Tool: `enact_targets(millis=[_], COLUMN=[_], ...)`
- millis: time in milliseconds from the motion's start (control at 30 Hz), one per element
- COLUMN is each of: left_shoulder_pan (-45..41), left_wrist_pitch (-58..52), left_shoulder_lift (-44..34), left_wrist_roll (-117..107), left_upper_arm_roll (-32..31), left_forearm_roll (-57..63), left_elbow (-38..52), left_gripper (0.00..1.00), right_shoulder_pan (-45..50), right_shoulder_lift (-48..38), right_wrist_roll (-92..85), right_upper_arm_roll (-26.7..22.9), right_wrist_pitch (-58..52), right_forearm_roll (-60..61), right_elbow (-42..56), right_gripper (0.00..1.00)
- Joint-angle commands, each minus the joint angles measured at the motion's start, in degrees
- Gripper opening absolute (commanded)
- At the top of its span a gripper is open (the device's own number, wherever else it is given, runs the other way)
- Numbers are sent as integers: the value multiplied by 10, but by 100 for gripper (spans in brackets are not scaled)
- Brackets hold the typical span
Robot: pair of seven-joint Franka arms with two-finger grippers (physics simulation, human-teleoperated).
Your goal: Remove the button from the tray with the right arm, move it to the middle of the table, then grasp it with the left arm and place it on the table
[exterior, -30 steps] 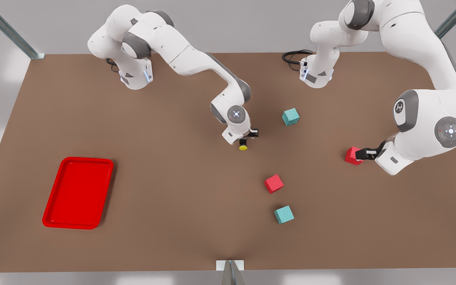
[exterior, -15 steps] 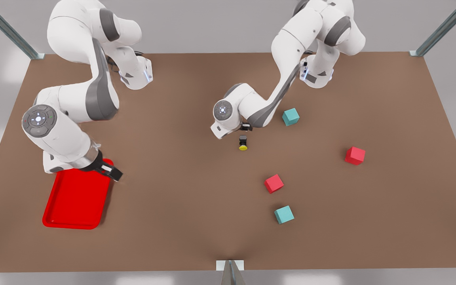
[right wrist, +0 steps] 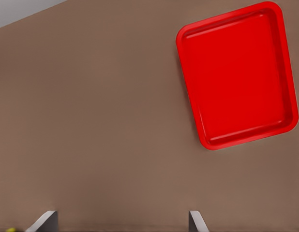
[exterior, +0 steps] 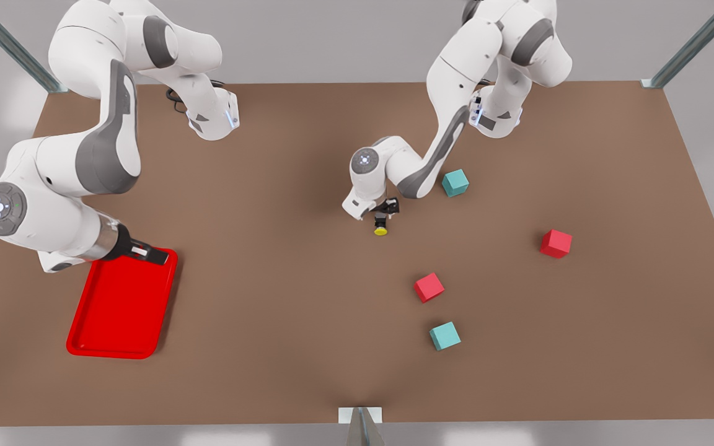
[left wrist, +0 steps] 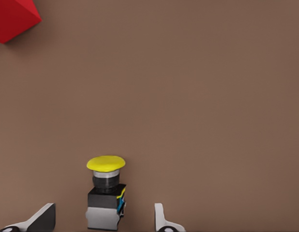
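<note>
1. The button (left wrist: 106, 192), a tiny yellow-capped push-button on a black boxy body, lies mid-table (exterior: 282, 260), looking light and rigid.
2. Left gripper (left wrist: 103, 218) straddles its body, jaws spread, touching nothing; grip the flat sides.
3. Right gripper (exterior: 157, 255) waits open, empty, over the bright red tray (exterior: 115, 328).

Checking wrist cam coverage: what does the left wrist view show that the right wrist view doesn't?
Left wrist view alone: the tiny push-button with a round yellow cap on a dark boxy body, lying between the open left gripper fingers, and a corner of a red cube.

Right wrist view alone: the bright red shallow rectangular tray, nothing in it, beyond the open right gripper.

Both: the flat matte brown table and two fingertips spread apart.
</note>
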Motion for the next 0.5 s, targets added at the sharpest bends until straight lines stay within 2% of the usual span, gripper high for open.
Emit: enact_targets(millis=[0,100,200,467], left_shoulder_pan=[2,12,15,17], left_wrist_pitch=[49,47,21,31], left_shoulder_lift=[5,9,3,4], left_wrist_roll=[1,31,162,250], left_upper_arm_roll=[0,0,1,-12], left_forearm_roll=[2,2,-4,-41], left_elbow=[0,-1,-24,-42], left_gripper=[100,100,100,100], right_shoulder_pan=[0,1,1,-1], right_shoulder_lift=[-1,-1,-1,-1], right_wrist_roll=[-76,-77,-77,-75], right_upper_arm_roll=[0,1,1,-3], right_wrist_pitch=[-12,-12,-12,-9], right_forearm_roll=[2,1,1,1], right_elbow=[0,-1,0,1], right_gripper=[100,100,100,100])
